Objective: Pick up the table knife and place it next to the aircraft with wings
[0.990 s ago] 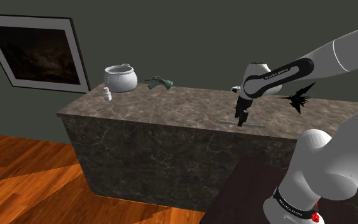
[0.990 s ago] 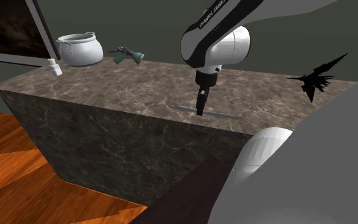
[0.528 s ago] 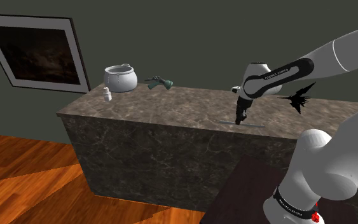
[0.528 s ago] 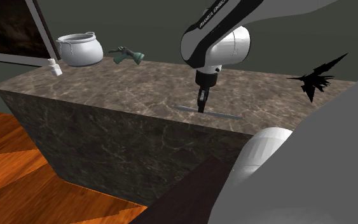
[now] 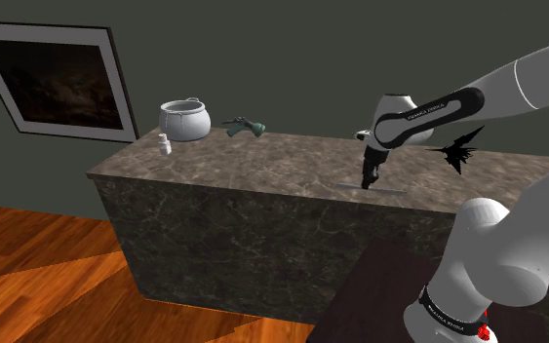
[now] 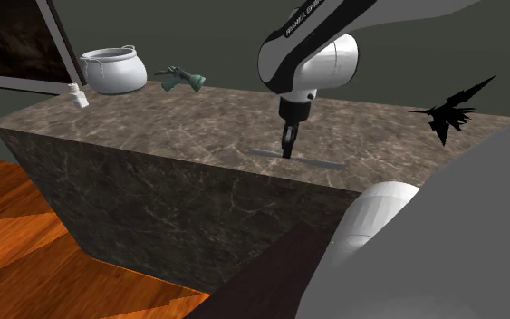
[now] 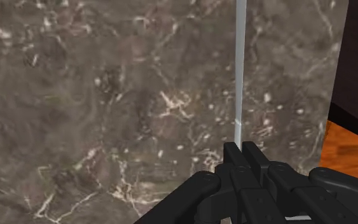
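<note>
A thin grey table knife (image 6: 316, 163) lies flat along the marble counter (image 6: 153, 127) near its front edge. My black gripper (image 6: 286, 152) points straight down and is shut on the knife near its middle. In the wrist view the fingertips (image 7: 233, 154) pinch the knife (image 7: 239, 70), whose blade runs away from them over the stone. In the shoulder view the gripper (image 5: 369, 182) stands on the knife (image 5: 391, 191). The black winged aircraft (image 5: 457, 148) sits behind it, toward that view's right, also on the counter; it is the aircraft (image 6: 452, 111) at the second exterior view's right.
At the counter's far end stand a white pot (image 5: 184, 120), a small white bottle (image 5: 165, 145) and a green object (image 5: 247, 126). A framed dark picture (image 5: 53, 83) hangs on the wall. The counter's front edge (image 7: 336, 95) drops to a wooden floor close beside the knife.
The fingers, open a second ago, have closed on the knife. The hand has come up slightly; the knife stays at about the same spot.
</note>
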